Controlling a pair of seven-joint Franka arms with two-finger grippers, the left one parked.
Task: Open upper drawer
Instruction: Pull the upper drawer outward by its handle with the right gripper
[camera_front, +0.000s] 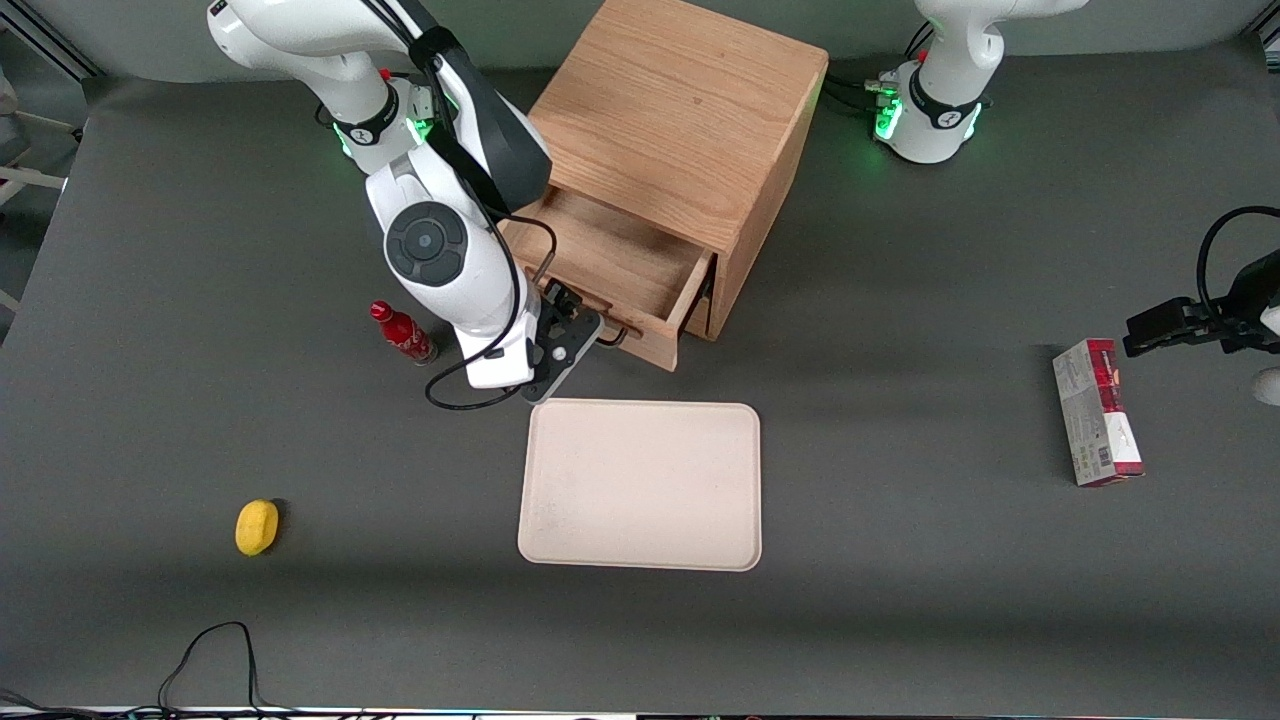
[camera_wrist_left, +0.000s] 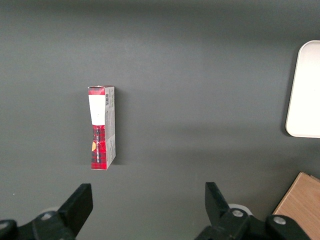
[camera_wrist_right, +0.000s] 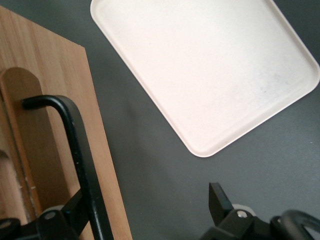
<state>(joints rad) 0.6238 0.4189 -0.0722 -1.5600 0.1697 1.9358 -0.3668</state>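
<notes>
1. Toward the working arm's end of the dark grey table (camera_front: 900, 620), nearest the front camera, lies a small rounded yellow object (camera_front: 257, 527), well apart from everything else.
2. Farther from the camera stands a small red bottle (camera_front: 402, 333), just beside the right arm's wrist.
3. The right arm's black two-finger gripper (camera_front: 592, 333) is at the front of the upper drawer, high above the table and level with its handle. Its fingers are spread wide and clamp nothing (camera_wrist_right: 150, 195).
4. The upper drawer (camera_front: 620, 270), light oak, stands pulled well out of the cube-shaped oak cabinet (camera_front: 690, 110), its bare inside showing from above.
5. The drawer's long thin black wire handle (camera_wrist_right: 80, 150) runs along the drawer front, crosswise to the gripper's reach. It passes between the spread fingers, close against one fingertip (camera_wrist_right: 75, 207) and apart from the other.
6. Any further pull would run from the cabinet toward the flat cream rectangular tray (camera_front: 640, 485), which lies just in front of the drawer, nearer the camera.
7. Toward the parked arm's end lies a red and white carton (camera_front: 1097, 412), well apart.
</notes>
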